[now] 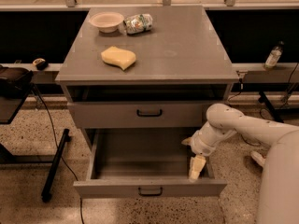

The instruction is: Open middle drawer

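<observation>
The middle drawer (150,188) is pulled far out of the grey cabinet, its front panel with a small black handle facing me and its deep grey tray showing with nothing in it. My gripper (196,167) hangs from the white arm (243,125) that comes in from the right. It points down inside the tray at its right side, just behind the front panel.
The closed drawer (149,112) above has a black handle. On the cabinet top (187,45) lie a yellow sponge (118,58), a white bowl (106,21) and a crumpled bag (138,23). A black stand (53,164) is at the left, a bottle (274,56) at the right.
</observation>
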`<control>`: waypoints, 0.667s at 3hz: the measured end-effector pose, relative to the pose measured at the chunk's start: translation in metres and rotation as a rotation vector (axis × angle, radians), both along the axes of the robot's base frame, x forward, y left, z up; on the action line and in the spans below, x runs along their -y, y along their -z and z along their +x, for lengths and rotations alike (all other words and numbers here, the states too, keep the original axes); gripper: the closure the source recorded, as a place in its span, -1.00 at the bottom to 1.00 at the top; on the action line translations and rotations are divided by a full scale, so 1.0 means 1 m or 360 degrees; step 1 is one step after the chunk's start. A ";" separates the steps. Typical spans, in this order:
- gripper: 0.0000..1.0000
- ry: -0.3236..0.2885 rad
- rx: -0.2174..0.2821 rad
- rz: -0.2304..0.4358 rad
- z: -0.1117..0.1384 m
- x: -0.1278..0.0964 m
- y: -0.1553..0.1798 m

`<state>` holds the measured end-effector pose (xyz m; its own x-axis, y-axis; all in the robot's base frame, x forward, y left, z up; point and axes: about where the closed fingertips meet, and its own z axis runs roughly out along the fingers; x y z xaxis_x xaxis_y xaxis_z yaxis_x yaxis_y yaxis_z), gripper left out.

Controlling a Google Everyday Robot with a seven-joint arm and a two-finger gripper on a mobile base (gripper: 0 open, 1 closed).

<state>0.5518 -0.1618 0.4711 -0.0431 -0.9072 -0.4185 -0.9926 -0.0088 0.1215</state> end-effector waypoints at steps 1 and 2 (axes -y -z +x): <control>-0.49 -0.0004 0.0024 0.0018 0.015 -0.001 0.020; -0.03 -0.0009 0.0008 -0.0012 0.025 -0.003 0.050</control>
<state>0.5771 -0.1588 0.4208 -0.0357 -0.9105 -0.4120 -0.9931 -0.0139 0.1168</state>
